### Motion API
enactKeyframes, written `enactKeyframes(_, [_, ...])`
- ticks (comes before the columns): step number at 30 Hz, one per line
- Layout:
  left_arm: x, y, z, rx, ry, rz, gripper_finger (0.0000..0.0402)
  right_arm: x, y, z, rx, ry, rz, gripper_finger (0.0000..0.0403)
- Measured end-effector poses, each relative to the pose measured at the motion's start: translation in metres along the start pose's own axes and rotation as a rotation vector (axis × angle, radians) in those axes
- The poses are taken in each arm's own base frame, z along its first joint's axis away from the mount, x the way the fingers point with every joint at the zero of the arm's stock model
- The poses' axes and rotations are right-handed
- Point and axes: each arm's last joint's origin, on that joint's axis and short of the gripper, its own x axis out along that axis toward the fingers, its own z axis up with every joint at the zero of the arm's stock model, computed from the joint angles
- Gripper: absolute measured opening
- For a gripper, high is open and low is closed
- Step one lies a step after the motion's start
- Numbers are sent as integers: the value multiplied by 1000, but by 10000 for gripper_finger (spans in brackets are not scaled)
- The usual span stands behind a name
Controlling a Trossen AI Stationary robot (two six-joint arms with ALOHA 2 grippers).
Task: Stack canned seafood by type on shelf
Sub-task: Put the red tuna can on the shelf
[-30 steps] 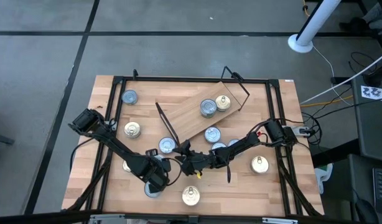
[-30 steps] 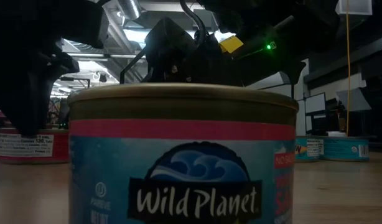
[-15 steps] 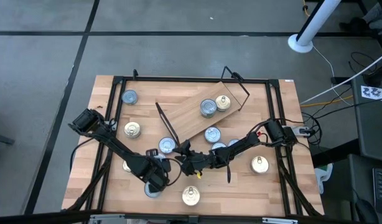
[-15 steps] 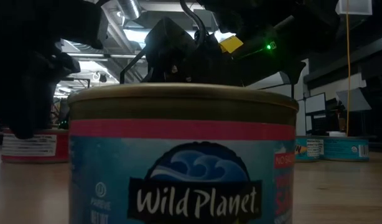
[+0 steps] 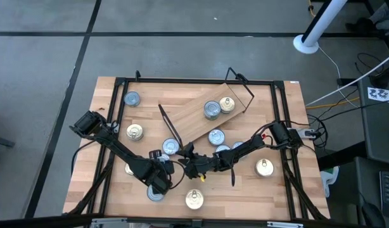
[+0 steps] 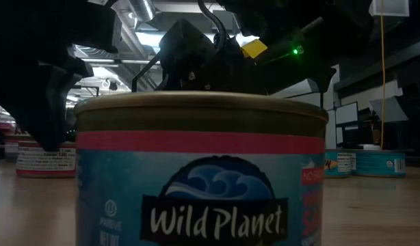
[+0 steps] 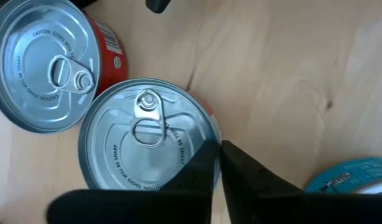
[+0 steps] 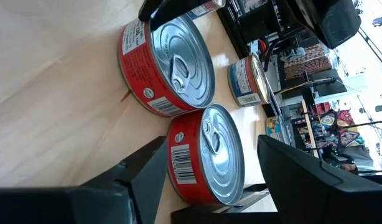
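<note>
Canned seafood: two red-labelled tins [image 8: 206, 155] side by side, near-centre of table, flat, lids up. Right gripper [image 8: 206, 177] spread, nearer tin between fingers. Left gripper [image 7: 217, 180] pressed together, over second tin's [image 7: 147, 143] rim. Shelf [image 5: 201, 117] beyond, askew.

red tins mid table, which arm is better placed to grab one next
Right, probably. The right gripper is open with a finger on either side of a red tin, ready to close. The left gripper is shut above a tin lid and would have to open first.
</note>
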Motion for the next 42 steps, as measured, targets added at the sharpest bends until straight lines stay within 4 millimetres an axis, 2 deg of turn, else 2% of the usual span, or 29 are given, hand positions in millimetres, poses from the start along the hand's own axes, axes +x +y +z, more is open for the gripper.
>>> enactKeyframes(10, [-2, -1, 2, -3, -5, -9, 1, 0, 0, 1, 0, -23, 19, 248])
enactKeyframes(33, [-22, 0, 34, -76, -62, -78, 0, -1, 2, 3, 0, -78, 63, 248])
enactKeyframes(42, [-23, 1, 34, -81, -55, -69, 0, -9, 10, 10, -82, 13, -9, 248])
